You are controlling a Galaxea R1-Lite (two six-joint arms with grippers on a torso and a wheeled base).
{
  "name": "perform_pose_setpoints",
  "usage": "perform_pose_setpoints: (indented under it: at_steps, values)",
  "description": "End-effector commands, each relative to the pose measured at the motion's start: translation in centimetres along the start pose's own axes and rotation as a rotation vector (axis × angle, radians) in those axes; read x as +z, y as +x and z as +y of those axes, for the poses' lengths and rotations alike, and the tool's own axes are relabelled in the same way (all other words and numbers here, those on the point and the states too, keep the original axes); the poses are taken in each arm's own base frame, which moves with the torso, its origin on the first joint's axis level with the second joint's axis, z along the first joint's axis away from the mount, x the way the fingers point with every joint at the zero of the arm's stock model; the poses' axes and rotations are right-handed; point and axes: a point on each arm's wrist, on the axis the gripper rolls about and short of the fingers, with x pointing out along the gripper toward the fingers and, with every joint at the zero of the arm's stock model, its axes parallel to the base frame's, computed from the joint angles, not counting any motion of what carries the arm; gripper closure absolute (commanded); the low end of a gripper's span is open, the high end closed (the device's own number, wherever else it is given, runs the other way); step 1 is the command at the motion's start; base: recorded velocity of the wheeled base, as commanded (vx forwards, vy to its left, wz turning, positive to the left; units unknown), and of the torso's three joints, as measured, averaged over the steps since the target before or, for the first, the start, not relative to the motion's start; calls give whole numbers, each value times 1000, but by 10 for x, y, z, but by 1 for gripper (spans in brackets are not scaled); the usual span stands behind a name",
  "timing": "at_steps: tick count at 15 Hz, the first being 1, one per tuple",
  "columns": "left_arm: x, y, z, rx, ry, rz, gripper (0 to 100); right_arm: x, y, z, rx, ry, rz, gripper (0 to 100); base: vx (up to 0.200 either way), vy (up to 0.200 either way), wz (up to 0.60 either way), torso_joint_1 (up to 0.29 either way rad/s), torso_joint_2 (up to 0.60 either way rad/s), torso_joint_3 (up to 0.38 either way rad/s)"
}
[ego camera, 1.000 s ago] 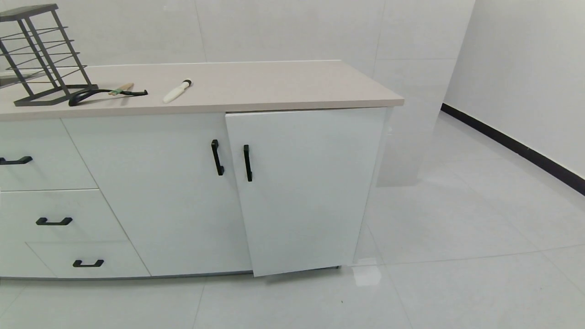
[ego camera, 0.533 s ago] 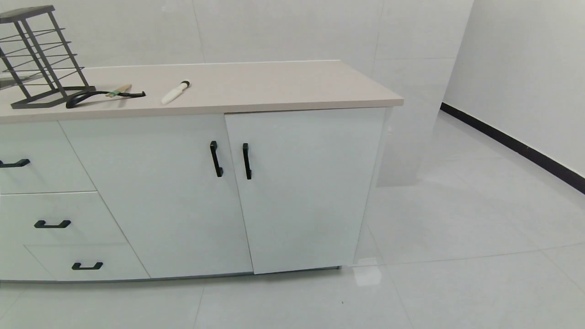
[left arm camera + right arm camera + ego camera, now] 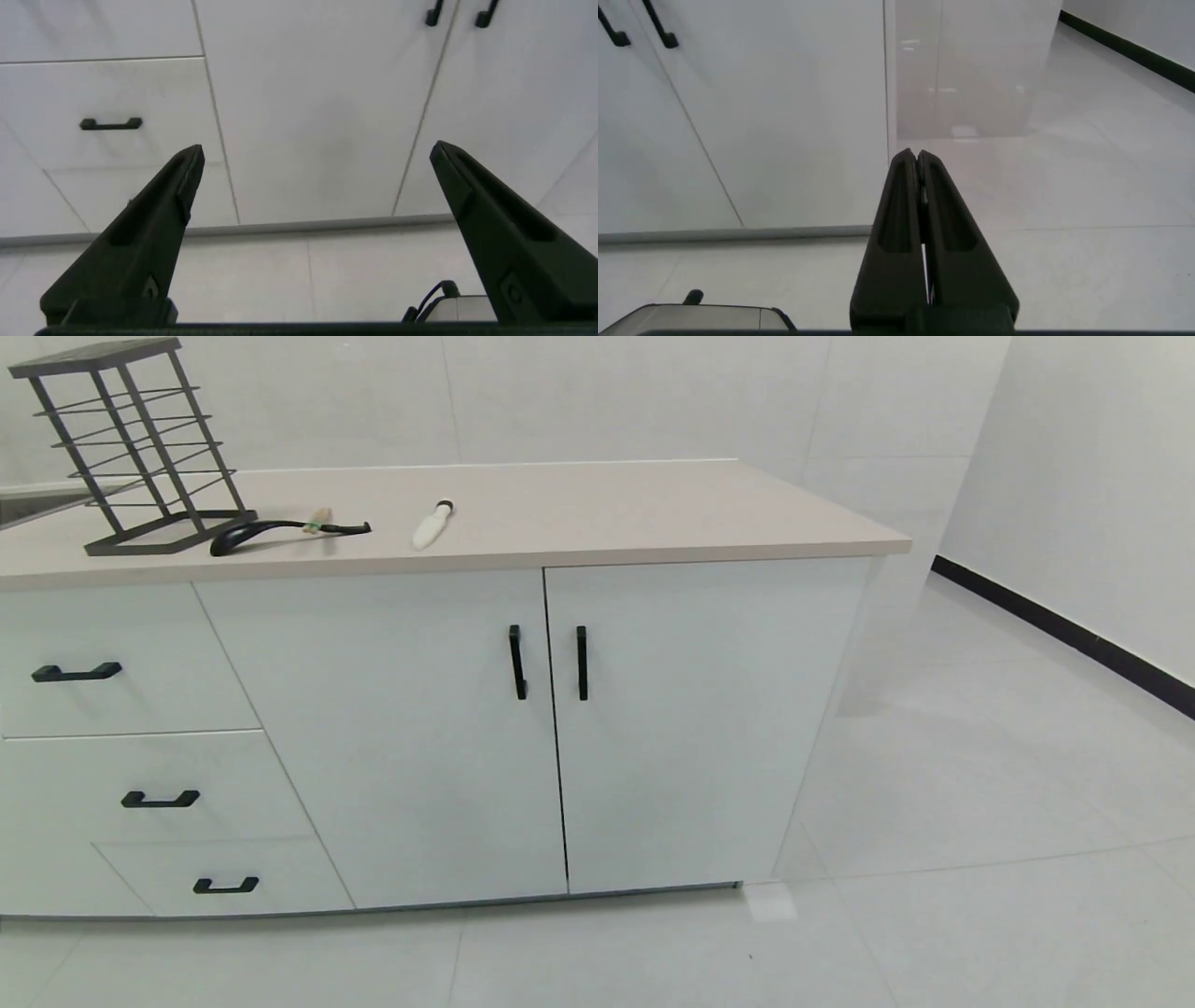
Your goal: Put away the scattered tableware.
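No readable text, label or number anywhere.

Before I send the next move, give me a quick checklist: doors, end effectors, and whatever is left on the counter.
1. Cabinet doors shut: ok, both sit flush.
2. Drawers shut: ok.
3. Left end effector open and empty: ok.
4. Right end effector ready to grasp: not ok, it is shut, holding nothing.
5. Tableware located: ok, black spoon and white utensil lie on the counter beside the rack.
6. Tableware within reach: cannot tell.
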Motion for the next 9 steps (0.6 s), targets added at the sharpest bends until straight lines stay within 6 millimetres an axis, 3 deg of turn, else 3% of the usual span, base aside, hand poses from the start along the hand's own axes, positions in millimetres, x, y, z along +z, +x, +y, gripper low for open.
perform_pose_setpoints:
  at_steps: [1, 9]
  values:
    - [0, 0, 0, 0, 0, 0, 0, 0, 0, 0, 1, 0, 3, 100, 0, 200, 0, 2, -2, -2]
    - [0, 0, 0, 0, 0, 0, 0, 0, 0, 0, 1, 0, 3, 100, 0, 200, 0, 0, 1, 3]
